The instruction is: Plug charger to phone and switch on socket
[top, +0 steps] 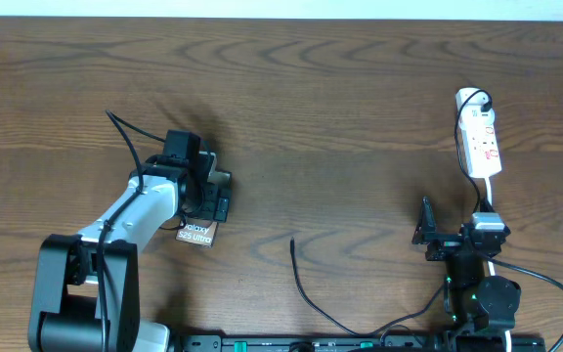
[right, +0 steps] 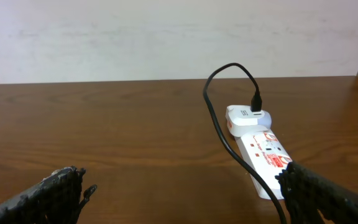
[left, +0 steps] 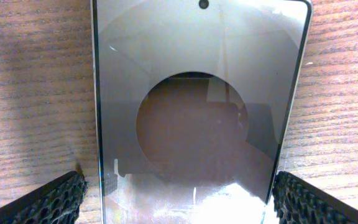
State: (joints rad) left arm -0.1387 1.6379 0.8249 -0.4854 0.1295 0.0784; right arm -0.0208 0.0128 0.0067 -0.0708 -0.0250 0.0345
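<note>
My left gripper stands wide open astride the phone, holding nothing; its label reads "S25 Ultra", lower left of the overhead view; my right gripper gapes empty; the charger cable's loose end lies bottom centre; the socket upper right.

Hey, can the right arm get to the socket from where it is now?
Probably yes. The right gripper is open and faces the socket with only table between them; the charger cable runs alongside.
</note>
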